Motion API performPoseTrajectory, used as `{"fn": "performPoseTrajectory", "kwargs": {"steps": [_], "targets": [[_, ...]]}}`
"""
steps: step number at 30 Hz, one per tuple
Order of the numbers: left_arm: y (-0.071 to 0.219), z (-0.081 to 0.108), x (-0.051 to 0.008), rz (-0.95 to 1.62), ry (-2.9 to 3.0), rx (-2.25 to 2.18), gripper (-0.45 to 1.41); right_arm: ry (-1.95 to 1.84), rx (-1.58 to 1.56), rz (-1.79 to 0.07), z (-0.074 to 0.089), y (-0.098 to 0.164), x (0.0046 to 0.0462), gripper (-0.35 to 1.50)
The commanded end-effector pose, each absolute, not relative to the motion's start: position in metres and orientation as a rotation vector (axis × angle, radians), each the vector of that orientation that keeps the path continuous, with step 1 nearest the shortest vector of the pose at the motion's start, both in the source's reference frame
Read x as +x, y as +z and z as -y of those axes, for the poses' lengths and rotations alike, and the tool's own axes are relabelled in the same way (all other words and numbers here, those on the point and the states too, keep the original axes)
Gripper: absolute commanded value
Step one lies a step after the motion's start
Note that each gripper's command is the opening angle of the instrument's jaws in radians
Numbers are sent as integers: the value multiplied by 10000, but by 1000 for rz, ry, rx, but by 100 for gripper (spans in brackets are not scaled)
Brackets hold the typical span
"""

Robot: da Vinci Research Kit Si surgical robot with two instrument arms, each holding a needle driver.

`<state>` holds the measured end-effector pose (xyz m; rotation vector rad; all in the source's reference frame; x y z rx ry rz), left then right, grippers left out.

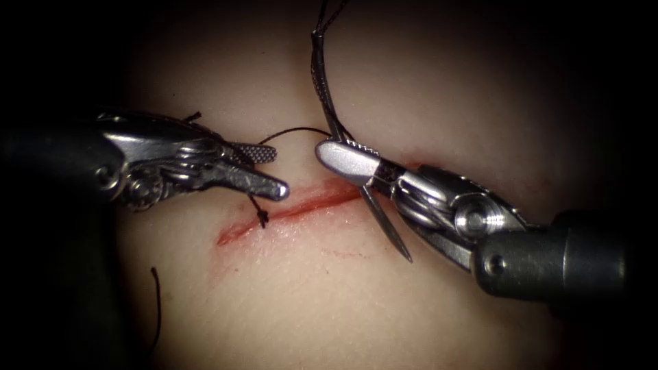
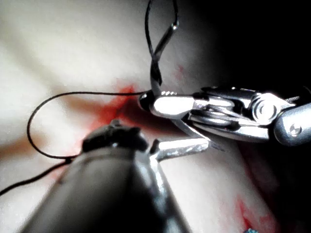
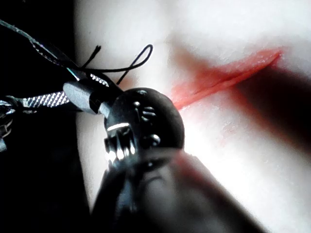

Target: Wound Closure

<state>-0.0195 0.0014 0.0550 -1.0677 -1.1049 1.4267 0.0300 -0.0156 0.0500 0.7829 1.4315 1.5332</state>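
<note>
The left tool (image 1: 264, 168) comes in over the left part of the cut (image 1: 291, 212) with its jaws parted, the upper one showing its ribbed face, and nothing lies between them. The right tool (image 1: 346, 161) is clenched on the needle (image 1: 322, 75), gripping it partway along its curve: one end rises up and away from the jaws, dark and arched above the tissue (image 1: 425, 96), while the other end slants down past the jaws as a bright point (image 1: 391, 229) on the near side of the cut (it is above the surface, not in the tissue). The thread (image 1: 295, 131) arcs from the needle at the right tool's jaws toward the left tool, and a short length drops to a small knot (image 1: 261, 218) sitting on the cut near its left end. A loose cut end of thread (image 1: 156, 301) lies well apart on the tissue at lower left. Red fluid (image 1: 322, 199) lines the cut. From the left wrist, the right tool (image 2: 167, 104) shows grasping the needle (image 2: 160, 43), with the thread (image 2: 43, 121) looping wide over the tissue.
</note>
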Motion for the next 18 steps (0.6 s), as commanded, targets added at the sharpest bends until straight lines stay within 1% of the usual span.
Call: {"fn": "performPoseTrajectory", "kwargs": {"steps": [1,3,4,6,8,9,10,12,13,15,18], "targets": [[556,-16,-199,1118,1430,-1059,123,1530,785,-1434,155,501,309,-35],[558,-19,-195,1088,1482,-1097,123,1530,786,-1434,155,501,307,-35],[559,-20,-191,1062,1515,-1093,116,1530,786,-1434,155,500,307,-35],[559,-17,-184,996,1593,-1042,111,1530,787,-1433,155,500,307,-35],[556,-11,-177,925,1706,-880,108,1521,785,-1434,155,501,307,-35],[549,-7,-172,964,1711,-662,106,1514,792,-1436,156,501,307,-35],[542,-12,-173,994,1692,-605,99,1509,796,-1435,157,501,307,-35],[535,-25,-175,965,1594,-752,99,1495,808,-1430,161,502,306,-35],[533,-31,-175,949,1570,-844,96,1489,812,-1419,164,502,306,-35],[530,-41,-174,906,1515,-1050,79,1484,814,-1402,168,502,306,-35],[532,-50,-174,832,1514,-1194,74,1476,817,-1371,176,500,308,-35]]}}
